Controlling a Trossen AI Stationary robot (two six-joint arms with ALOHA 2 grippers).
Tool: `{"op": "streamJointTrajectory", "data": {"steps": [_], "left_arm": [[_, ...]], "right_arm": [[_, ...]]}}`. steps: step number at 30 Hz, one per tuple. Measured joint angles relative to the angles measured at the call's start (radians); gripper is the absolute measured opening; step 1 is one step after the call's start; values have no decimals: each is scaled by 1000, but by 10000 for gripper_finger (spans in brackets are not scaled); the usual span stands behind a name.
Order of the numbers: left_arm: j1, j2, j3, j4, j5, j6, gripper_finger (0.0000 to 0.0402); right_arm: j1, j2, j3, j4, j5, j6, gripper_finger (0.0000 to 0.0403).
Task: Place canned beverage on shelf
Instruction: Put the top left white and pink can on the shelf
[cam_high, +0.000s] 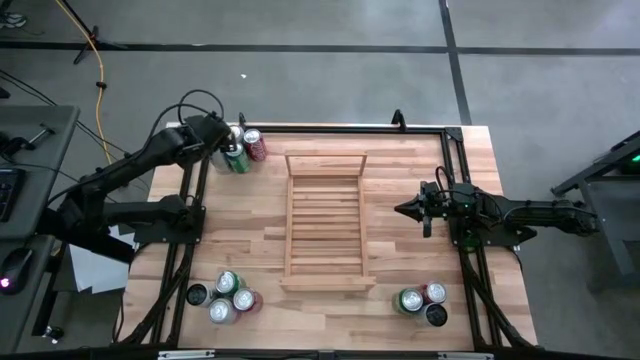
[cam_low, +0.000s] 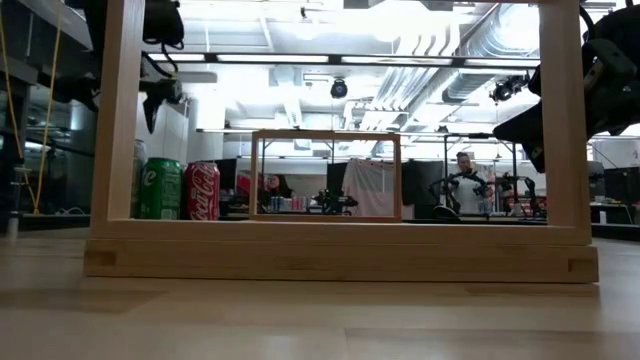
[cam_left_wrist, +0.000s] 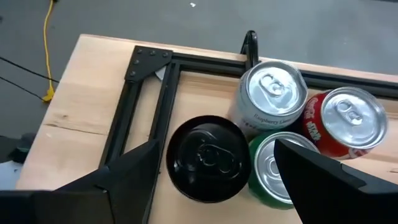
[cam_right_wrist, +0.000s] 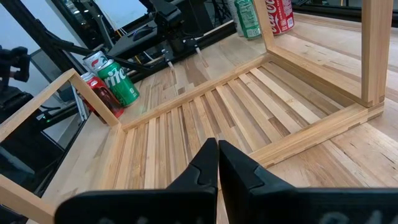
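Observation:
Four canned beverages stand upright on their bases at the table's far left corner: a black can (cam_left_wrist: 205, 158), a silver one (cam_left_wrist: 273, 93), a red one (cam_left_wrist: 345, 121) and a green one (cam_left_wrist: 273, 168). My left gripper (cam_left_wrist: 217, 171) hovers open above them, slanting down, one finger on each side of the black can and touching nothing. The light-wood slatted shelf (cam_high: 325, 215) lies flat mid-table with no can on it. My right gripper (cam_right_wrist: 217, 162) waits shut just right of the shelf (cam_right_wrist: 205, 106), pointing across it.
More cans stand in clusters at the near left (cam_high: 230, 295) and near right (cam_high: 422, 300). A black metal frame (cam_left_wrist: 149, 81) runs along the table's edges beside the far-left cans. The low view shows the green (cam_low: 160, 188) and red (cam_low: 202, 190) cans through the shelf's end frame.

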Motion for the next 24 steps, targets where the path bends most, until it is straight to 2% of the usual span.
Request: {"op": "streamJointTrajectory", "data": {"steps": [19, 24], "left_arm": [[5, 0, -130, 88, -29, -18, 310], [27, 0, -179, 126, 26, -18, 310]], "right_arm": [[0, 0, 0, 0, 0, 0, 0], [0, 0, 0, 0, 0, 0, 0]]}}
